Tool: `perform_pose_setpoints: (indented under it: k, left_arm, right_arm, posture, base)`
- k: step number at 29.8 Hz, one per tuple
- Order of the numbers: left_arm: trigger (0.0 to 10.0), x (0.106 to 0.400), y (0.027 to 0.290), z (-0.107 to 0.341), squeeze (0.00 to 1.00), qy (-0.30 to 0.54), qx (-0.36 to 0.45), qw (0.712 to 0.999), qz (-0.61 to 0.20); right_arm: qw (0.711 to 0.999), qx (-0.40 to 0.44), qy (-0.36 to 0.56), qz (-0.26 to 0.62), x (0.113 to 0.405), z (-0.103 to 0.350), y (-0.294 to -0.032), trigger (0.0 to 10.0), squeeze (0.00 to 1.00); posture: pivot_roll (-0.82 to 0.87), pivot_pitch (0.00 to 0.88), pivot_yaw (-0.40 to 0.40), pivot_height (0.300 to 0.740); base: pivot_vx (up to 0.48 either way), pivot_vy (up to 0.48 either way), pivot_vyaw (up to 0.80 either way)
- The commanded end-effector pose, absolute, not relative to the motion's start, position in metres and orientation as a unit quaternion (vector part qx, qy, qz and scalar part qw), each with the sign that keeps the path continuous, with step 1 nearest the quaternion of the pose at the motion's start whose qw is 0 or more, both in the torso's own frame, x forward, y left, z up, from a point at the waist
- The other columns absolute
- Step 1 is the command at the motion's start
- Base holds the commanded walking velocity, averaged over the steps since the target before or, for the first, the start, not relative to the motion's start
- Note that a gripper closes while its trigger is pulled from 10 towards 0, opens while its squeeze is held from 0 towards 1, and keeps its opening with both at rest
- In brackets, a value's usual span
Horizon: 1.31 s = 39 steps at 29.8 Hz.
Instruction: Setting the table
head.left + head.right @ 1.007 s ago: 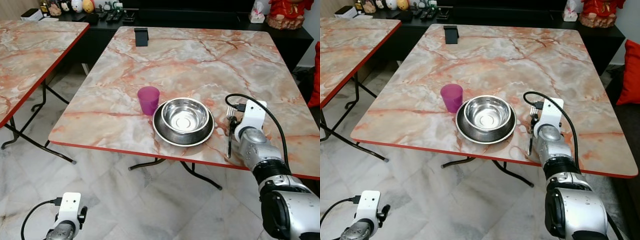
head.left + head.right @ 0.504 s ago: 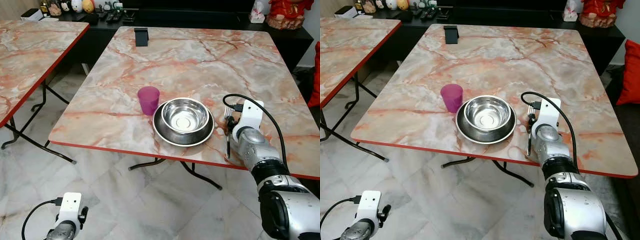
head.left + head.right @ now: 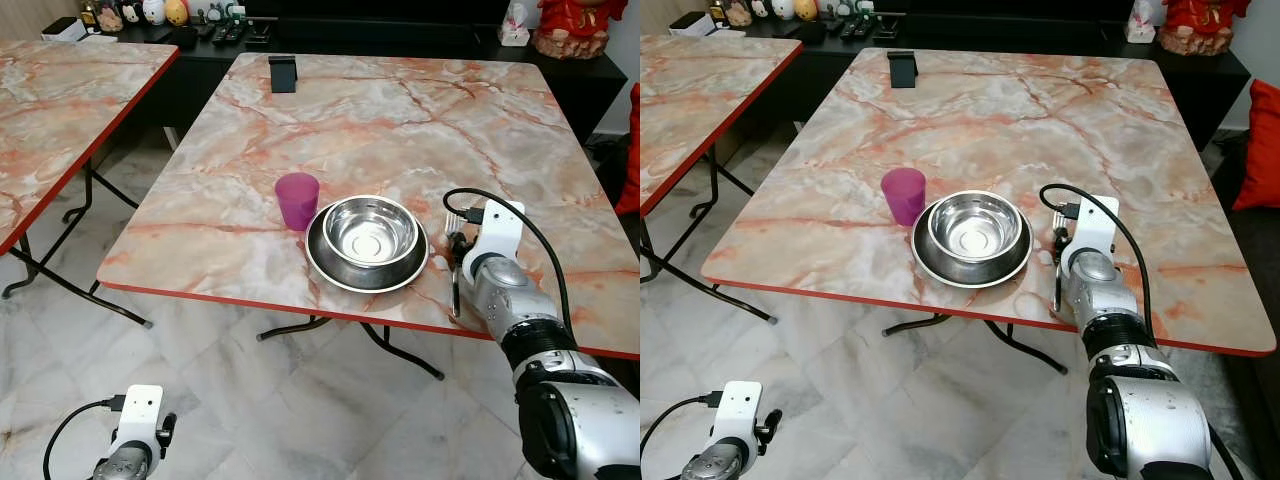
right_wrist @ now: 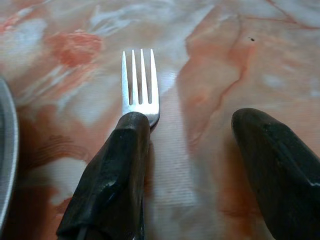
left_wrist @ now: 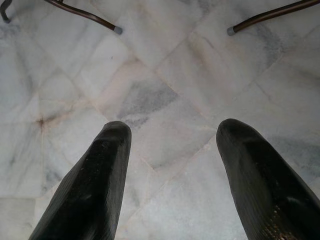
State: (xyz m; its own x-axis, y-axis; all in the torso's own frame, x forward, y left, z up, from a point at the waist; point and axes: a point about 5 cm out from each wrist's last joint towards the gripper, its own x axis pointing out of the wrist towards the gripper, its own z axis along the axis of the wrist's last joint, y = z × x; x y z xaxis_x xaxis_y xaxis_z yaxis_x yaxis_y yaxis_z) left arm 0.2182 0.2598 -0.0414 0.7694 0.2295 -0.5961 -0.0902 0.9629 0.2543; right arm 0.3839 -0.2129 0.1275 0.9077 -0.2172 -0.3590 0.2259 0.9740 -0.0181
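Observation:
A steel bowl (image 3: pixel 369 230) sits inside a steel plate (image 3: pixel 325 262) near the front edge of the marble table (image 3: pixel 380 120). A purple cup (image 3: pixel 297 200) stands just left of the plate. To the right of the plate a fork (image 4: pixel 140 80) lies flat on the table, tines pointing away from me. My right gripper (image 4: pixel 190 125) hovers low over the fork, open, with one finger (image 4: pixel 115 170) covering the handle and the other to its side. In the eye views the right gripper (image 3: pixel 466 250) is beside the plate's right rim. My left gripper (image 5: pixel 170 135) hangs open over the floor.
The table's red front edge (image 3: pixel 260 312) runs just below the plate. A black stand (image 3: pixel 283 72) sits at the far end. A second marble table (image 3: pixel 60 110) stands to the left, a dark sideboard (image 3: pixel 400 30) behind, and tiled floor (image 3: pixel 250 400) in between.
My right gripper has slid slightly left, closer to the plate, staying over the fork. The bowl, plate and cup have not moved.

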Motion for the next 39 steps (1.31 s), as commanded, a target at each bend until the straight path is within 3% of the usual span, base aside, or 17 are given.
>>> perform_pose_setpoints:
  k: [1,27,35,39]
  left_arm:
    - [10.0,0.214,0.26,-0.045,0.0,0.34,0.105,0.931,0.085]
    - [10.0,0.215,0.26,-0.044,0.0,0.338,0.106,0.931,0.084]
    - [10.0,0.215,0.259,-0.044,0.0,0.338,0.107,0.932,0.081]
    - [10.0,0.215,0.258,-0.045,0.0,0.337,0.106,0.932,0.079]
  right_arm:
    - [0.978,0.01,0.175,-0.108,0.387,0.133,-0.21,10.0,0.0]
    - [0.987,0.016,0.11,-0.119,0.393,0.154,-0.211,10.0,0.0]
    - [0.991,0.009,0.003,-0.135,0.391,0.176,-0.215,10.0,0.0]
    - [0.985,0.015,-0.084,-0.15,0.375,0.183,-0.216,10.0,0.0]
  posture:
    - [0.04,0.114,0.017,0.74]
    - [0.05,0.116,0.02,0.74]
    - [0.04,0.112,0.023,0.74]
    - [0.04,0.105,0.023,0.74]
  base:
    - [0.0,0.0,0.0]
    - [0.0,0.0,0.0]
    - [0.0,0.0,0.0]
    - [0.0,0.0,0.0]
